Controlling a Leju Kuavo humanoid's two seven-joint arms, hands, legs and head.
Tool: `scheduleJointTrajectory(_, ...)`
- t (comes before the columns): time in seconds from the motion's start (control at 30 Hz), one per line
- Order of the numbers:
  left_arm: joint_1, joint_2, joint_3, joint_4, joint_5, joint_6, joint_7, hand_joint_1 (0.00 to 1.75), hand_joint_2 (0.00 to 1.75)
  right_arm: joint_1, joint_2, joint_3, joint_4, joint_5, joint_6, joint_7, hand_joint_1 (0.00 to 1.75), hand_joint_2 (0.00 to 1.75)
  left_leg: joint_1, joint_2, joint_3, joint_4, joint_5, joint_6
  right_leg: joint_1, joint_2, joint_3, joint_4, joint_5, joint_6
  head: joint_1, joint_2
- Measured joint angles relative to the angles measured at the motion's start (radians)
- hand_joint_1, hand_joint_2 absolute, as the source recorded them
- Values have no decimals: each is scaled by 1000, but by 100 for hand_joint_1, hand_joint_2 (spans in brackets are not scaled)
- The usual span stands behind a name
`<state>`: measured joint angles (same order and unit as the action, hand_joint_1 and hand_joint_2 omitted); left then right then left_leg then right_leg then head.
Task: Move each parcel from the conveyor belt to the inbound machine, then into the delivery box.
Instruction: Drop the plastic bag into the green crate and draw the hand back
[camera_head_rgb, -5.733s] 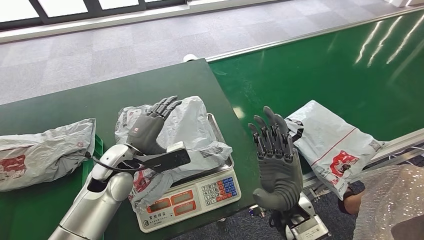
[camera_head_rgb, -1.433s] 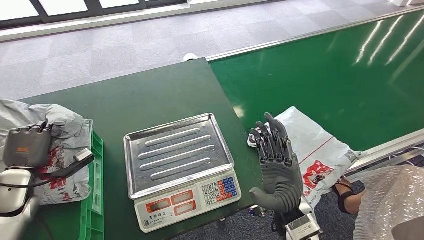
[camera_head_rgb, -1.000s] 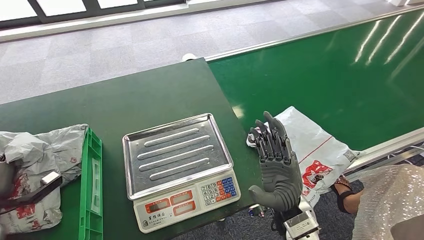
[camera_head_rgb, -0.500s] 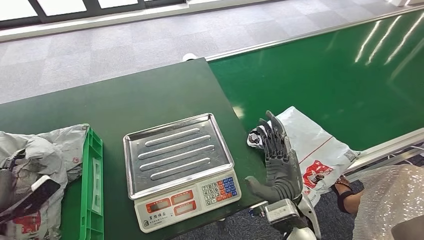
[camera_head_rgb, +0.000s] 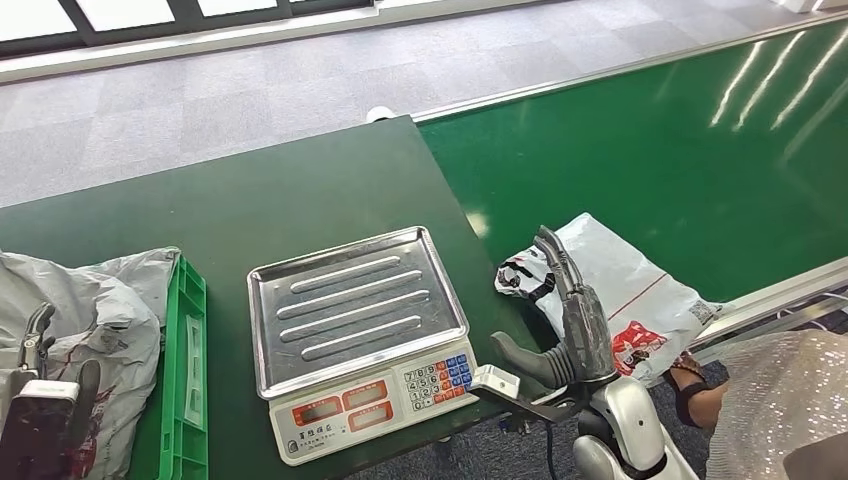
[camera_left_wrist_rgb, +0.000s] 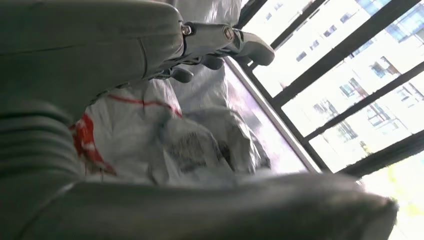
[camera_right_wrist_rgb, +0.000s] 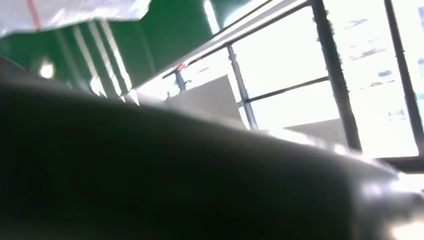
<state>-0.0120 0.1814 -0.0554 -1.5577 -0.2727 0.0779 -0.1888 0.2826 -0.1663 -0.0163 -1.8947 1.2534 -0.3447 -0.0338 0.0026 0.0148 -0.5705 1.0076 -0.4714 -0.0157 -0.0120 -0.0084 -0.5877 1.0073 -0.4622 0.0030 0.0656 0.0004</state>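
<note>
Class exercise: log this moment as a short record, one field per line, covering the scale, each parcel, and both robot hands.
scale tray: bare, nothing on it
parcel on belt: lies at the conveyor's near edge
right hand: edge-on beside that parcel, fingers extended, holding nothing
parcels at left: piled inside the green crate
left hand: over the pile; grip cannot be told

Dark grey right hand (camera_head_rgb: 572, 318), thick thumb, black cable trailing beneath a rounded silver wrist. Left hand (camera_left_wrist_rgb: 125, 55) close up: grey ribbed cover, bright screws at finger roots, rounded grey fingertips.
</note>
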Motion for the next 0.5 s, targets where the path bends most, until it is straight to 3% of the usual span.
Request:
scheduleJointTrajectory(0.13, 46, -58, -29, -65, 65, 13, -1, 0, 0, -4, -82, -69, 40, 166, 77, 93, 0, 0, 0, 0, 0, 1, -1, 2, -3, 0, 0, 0, 0, 2, 0, 0)
scheduleJointTrajectory(0.27, 64, -93, -50, -98, 92, 14, 0, 0, 0, -15, -166, -124, 84, 225, 134, 116, 0, 175, -3, -1, 0, 1, -2, 4, -4, -1, 1, 0, 0, 4, 0, 0)
scheduleJointTrajectory(0.5, 88, -139, -70, -104, 165, 8, -7, 0, 0, -3, -342, -229, 187, 258, 349, 103, 0, 175, -4, -1, 0, 1, -2, 6, -6, -3, 1, 0, -1, 6, 0, 0)
